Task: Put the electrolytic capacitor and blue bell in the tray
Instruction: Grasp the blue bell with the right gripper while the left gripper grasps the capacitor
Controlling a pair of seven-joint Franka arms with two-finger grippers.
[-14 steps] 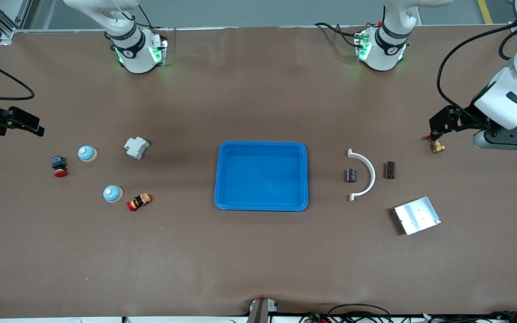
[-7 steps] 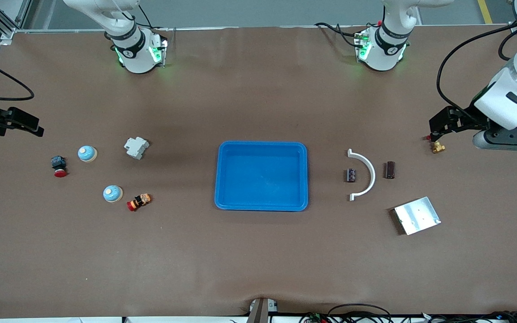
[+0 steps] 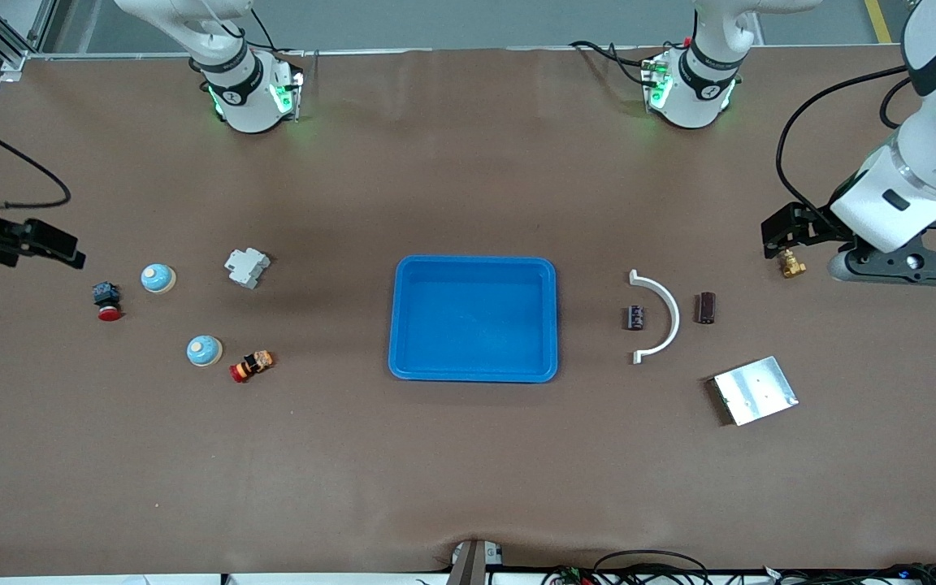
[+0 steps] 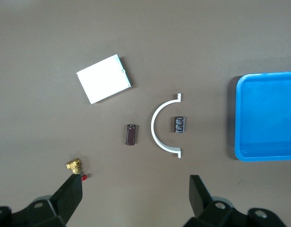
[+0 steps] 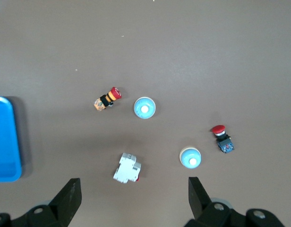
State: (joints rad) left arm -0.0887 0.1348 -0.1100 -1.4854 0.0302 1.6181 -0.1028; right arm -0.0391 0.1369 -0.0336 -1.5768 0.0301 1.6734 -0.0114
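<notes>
The left tool (image 3: 777, 236) hangs jaws apart over a brass fitting (image 3: 792, 265). The capacitors (image 3: 636, 317) (image 3: 705, 308), glossy cylinders, flank a white plastic arc (image 3: 659, 313) toward the empty blue tray (image 3: 474, 370). The right tool (image 3: 62, 244), likewise spread, hovers beside the domed blue bells (image 3: 158, 278) (image 3: 204, 350).

Your left tool (image 4: 132, 195) hangs above the counter's left-arm end with its fingers spread wide and nothing between them. Your right tool (image 5: 132, 196) hangs above the right-arm end, fingers equally wide and empty. Both wrists point down.
</notes>
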